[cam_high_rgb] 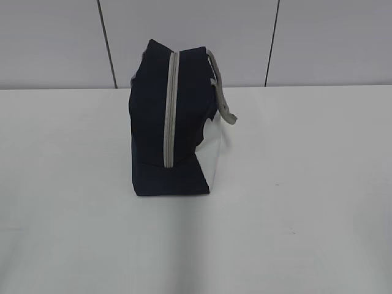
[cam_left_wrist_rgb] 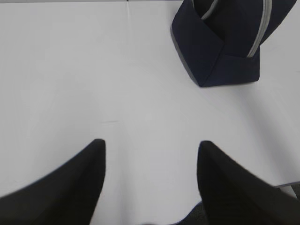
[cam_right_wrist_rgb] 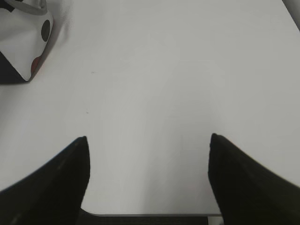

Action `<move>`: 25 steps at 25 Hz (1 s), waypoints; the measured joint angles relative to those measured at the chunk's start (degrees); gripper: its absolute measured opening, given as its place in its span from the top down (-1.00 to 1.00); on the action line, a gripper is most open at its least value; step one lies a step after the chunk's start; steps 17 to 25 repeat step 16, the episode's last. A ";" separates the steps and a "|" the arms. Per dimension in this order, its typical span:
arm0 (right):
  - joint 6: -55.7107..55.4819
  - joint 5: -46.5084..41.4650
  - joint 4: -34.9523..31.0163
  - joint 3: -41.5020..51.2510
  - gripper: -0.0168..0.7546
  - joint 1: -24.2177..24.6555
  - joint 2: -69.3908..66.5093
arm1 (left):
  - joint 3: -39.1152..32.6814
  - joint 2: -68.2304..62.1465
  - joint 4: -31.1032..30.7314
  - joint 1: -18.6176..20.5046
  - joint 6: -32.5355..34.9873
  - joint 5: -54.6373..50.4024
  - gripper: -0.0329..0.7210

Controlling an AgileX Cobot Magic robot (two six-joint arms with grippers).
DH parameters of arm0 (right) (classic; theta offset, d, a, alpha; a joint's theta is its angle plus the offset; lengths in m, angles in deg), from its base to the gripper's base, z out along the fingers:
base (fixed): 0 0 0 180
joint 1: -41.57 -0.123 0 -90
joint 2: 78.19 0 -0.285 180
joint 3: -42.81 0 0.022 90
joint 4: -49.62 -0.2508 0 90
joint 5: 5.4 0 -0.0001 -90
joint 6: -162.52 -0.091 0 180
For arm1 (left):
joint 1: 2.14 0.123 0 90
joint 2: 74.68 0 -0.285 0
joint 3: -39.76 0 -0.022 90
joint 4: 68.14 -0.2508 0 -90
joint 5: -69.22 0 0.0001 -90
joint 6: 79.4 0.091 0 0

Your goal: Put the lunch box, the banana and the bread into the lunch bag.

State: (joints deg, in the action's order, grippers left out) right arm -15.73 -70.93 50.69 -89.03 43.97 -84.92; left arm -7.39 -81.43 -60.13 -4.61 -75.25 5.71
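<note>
- Bare white table (cam_high_rgb: 294, 233) fills the near part of the exterior view; neither arm shows here
- One lunch bag (cam_high_rgb: 184, 122) stands upright on that table, a little left of the middle and toward the far side, its navy end panel facing the camera
- One grey zipper (cam_high_rgb: 172, 110) runs vertically down that end panel, and it looks closed along the stretch that shows
- One grey strap handle (cam_high_rgb: 223, 92) hangs off the bag's upper right, beside a white side panel (cam_high_rgb: 212, 153)
- Behind the table is a pale wall (cam_high_rgb: 55, 43) with two dark vertical seams
- Left wrist view: the left gripper (cam_left_wrist_rgb: 151, 146) has two dark fingers (cam_left_wrist_rgb: 70, 187) standing apart over bare table, released, nothing between them
- One navy corner of the bag sits at the far right of this view, well apart from the fingers
- Right wrist view: the right gripper (cam_right_wrist_rgb: 149, 138) is spread wider, also released with nothing between its two fingers
- One white corner of the bag, with dark and red marks, lies at the far left
</note>
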 joint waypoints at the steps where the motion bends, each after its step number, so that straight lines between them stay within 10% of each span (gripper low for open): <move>1: 0.00 0.00 0.00 0.00 -0.55 0.00 0.00 | 0.00 0.00 0.00 0.00 0.00 0.00 -0.24; 25: 0.11 0.00 0.00 0.00 -0.55 0.00 0.00 | 0.00 0.00 0.00 0.00 0.00 0.00 -0.24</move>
